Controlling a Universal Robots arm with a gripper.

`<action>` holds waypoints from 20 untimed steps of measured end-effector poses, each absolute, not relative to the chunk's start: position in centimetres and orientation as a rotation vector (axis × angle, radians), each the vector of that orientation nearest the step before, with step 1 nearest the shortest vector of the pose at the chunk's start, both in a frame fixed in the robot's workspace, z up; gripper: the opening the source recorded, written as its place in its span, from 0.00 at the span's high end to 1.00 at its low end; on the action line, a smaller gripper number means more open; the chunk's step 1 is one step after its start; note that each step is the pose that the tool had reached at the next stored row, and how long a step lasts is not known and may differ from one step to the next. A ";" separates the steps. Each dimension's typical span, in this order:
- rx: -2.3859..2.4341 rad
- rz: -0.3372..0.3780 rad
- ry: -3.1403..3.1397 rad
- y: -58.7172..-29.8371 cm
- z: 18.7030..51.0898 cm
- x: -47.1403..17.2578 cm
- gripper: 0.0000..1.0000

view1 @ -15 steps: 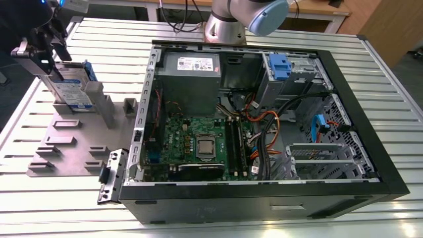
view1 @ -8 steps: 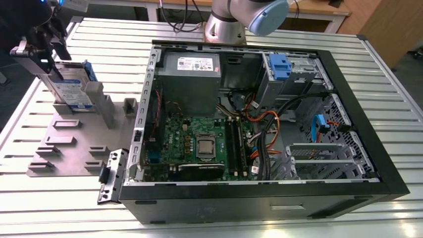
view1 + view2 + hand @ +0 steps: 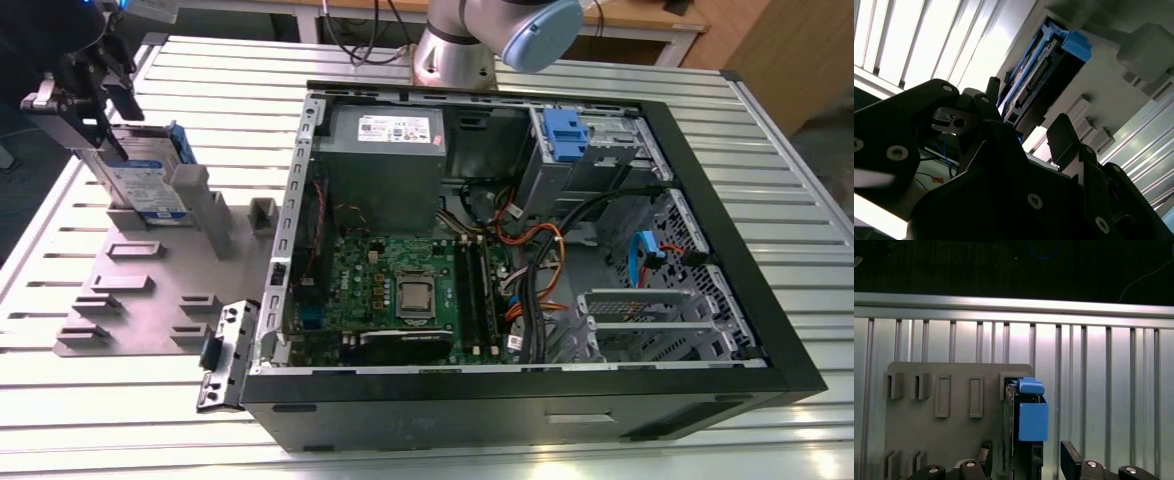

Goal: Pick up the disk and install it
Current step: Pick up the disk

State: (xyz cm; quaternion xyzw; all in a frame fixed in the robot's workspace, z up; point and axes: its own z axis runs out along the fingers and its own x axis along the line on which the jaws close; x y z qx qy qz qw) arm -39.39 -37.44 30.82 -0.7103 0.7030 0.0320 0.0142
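Pick-up step, grasp not yet made; gripper (image 3: pixel 1026 449) part open, empty, jaws either side of disk (image 3: pixel 1032 421); disk upright in slot of grey holder (image 3: pixel 954 440), on exterior view's left of open case (image 3: pixel 534 385); next likely needs square closing on flat faces, clear of holder.

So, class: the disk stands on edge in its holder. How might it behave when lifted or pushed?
Probably rigid: the disk is a flat metal slab in a blue frame. Being metal, likely heavy for its size. On edge in the holder, it could tip if pushed sideways, though that should steady it.
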 end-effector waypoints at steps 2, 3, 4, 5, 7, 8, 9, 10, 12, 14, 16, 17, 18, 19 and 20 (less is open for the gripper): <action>-2.212 0.100 2.189 -37.4 30.8 -39.4 0.35; -2.212 0.100 2.189 -37.4 30.8 -39.4 0.35; -2.212 0.100 2.189 -37.4 30.8 -39.4 0.35; -2.212 0.100 2.189 -37.4 30.8 -39.4 0.35; -2.212 0.100 2.189 -37.4 30.8 -39.4 0.37; -2.212 0.100 2.189 -37.4 30.8 -39.4 0.37; -2.212 0.100 2.189 -37.4 30.8 -39.4 0.44; -2.212 0.100 2.189 -37.4 30.8 -39.4 0.44; -2.212 0.100 2.189 -37.4 30.8 -39.4 0.44; -2.212 0.100 2.189 -37.4 30.8 -39.4 0.44; -2.212 0.100 2.189 -37.4 30.8 -39.4 0.44; -2.212 0.100 2.189 -37.4 30.8 -39.4 0.44; -2.212 0.100 2.189 -37.4 30.8 -39.4 0.45; -2.212 0.100 2.189 -37.3 30.8 -39.4 0.45; -2.212 0.100 2.189 -37.3 30.8 -39.4 0.52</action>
